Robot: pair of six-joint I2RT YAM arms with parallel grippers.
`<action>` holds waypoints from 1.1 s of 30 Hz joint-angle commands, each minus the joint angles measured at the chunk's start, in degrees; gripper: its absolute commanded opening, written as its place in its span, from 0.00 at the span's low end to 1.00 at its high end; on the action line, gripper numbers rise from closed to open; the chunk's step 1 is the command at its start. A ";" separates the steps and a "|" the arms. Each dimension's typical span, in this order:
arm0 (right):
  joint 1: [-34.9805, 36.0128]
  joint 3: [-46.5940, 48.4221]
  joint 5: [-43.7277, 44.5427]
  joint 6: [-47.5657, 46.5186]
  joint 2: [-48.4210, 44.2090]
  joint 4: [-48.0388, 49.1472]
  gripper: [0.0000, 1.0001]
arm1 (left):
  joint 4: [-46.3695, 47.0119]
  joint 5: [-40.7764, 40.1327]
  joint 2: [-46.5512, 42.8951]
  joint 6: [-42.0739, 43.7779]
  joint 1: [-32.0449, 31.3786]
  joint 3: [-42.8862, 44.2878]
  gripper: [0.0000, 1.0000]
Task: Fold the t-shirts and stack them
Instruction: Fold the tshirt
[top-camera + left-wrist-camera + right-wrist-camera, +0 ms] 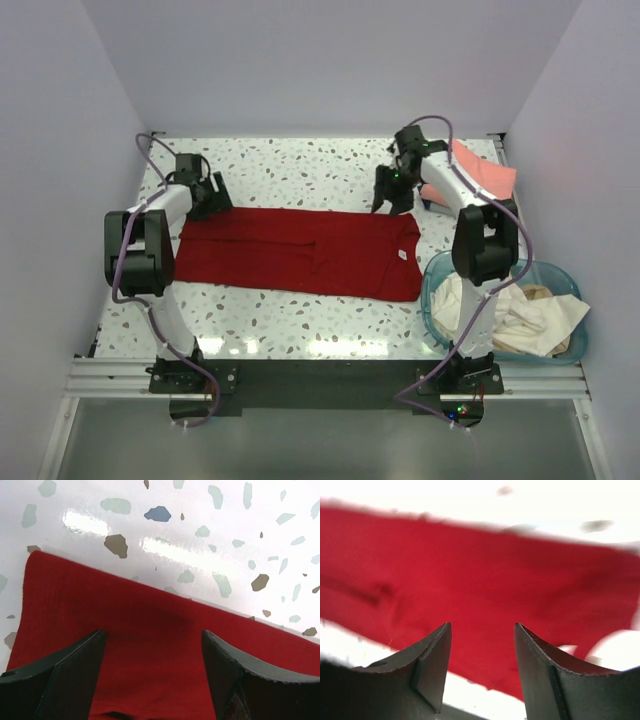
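Dark red t-shirt (300, 250): spread flat in a long band across the middle of the speckled table (300, 170), with its white neck label (403, 254) near the right end.
Left gripper (207, 197): over the shirt's far left edge, jaws spread wide, holding nothing.
Right gripper (388, 195): above the shirt's far right edge, jaws parted, empty.
Salmon-pink t-shirt (487, 170): far right corner of the table.
Cream-white t-shirts (520, 318): heaped in the teal basket (432, 290), near right.

A glossy white table (300, 165) speckled with grey and brown chips fills the enclosure. Plain pale walls (330, 60) close it in on three sides. Overhead light glares off its near half. An aluminium rail (100, 378) edges the front.
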 commanded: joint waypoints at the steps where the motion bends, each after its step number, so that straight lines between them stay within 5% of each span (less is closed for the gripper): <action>1: -4.21 -1.05 8.58 2.09 -3.98 1.70 0.56 | 1.84 1.26 1.50 -1.71 0.24 2.96 0.82; 20: -6.77 1.14 14.30 2.88 8.85 2.84 0.52 | 1.15 -2.86 -2.44 -8.74 7.54 -8.46 0.82; 33: -6.68 28.69 17.11 11.75 25.28 12.68 0.56 | 2.28 1.43 -12.64 -3.39 6.75 -10.57 0.82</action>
